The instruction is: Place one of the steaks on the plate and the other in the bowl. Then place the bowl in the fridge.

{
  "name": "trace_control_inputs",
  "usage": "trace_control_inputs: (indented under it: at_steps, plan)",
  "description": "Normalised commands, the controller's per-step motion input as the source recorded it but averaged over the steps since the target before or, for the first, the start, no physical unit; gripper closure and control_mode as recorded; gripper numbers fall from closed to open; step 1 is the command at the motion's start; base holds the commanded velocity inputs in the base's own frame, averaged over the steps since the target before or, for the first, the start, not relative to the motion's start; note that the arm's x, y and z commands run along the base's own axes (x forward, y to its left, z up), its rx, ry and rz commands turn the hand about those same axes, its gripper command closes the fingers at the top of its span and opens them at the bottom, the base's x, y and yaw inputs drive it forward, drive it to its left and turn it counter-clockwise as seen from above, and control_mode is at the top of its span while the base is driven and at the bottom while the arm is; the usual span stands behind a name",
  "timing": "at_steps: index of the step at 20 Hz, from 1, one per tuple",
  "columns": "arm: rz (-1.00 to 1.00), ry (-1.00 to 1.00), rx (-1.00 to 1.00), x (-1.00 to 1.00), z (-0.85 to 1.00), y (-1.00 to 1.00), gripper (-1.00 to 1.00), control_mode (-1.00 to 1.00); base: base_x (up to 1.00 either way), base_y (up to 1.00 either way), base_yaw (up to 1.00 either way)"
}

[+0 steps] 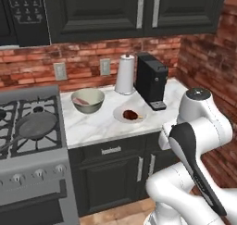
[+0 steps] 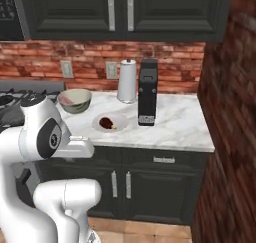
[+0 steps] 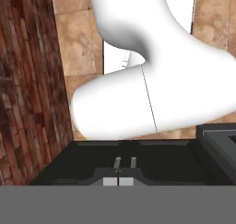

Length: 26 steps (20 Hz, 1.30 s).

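The bowl (image 1: 89, 107) (image 2: 76, 107) stands on the marble counter near the stove, with one pinkish steak (image 1: 81, 101) (image 2: 70, 103) lying inside it. To its right the white plate (image 1: 119, 113) (image 2: 120, 121) carries the other steak (image 1: 131, 114) (image 2: 106, 122), dark red-brown. My arm is folded back, away from the counter. In the hand view my gripper (image 3: 118, 180) is shut with nothing between its tips, and it looks down at the floor tiles and a dark cabinet. The fridge is out of view.
A paper towel roll (image 1: 125, 74) and a black coffee machine (image 1: 151, 80) stand at the back of the counter (image 1: 92, 127). A grey frying pan (image 1: 34, 125) sits on the stove to the left. A brick wall (image 2: 227, 137) closes the right side.
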Motion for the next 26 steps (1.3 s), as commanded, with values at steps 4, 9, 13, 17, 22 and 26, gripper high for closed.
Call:
trace_control_inputs:
  at_steps: [4,9,13,17,22,26]
  plan:
    - [0.0,0.0,0.0,0.0,0.0,0.0,1.0,1.0,0.52,0.17,0.03]
    - [0.0,0.0,0.0,0.0,0.0,0.0,1.0,1.0,0.35,0.43,-0.03]
    - [0.0,0.0,0.0,0.0,0.0,0.0,1.0,1.0,0.34,0.58,-0.09]
    - [0.0,0.0,0.0,0.0,0.0,0.0,1.0,1.0,0.4,0.48,-0.11]
    - [0.0,0.0,0.0,0.0,0.0,0.0,1.0,1.0,0.36,0.43,-0.11]
    - [0.0,0.0,0.0,0.0,0.0,0.0,1.0,1.0,0.28,0.42,-0.12]
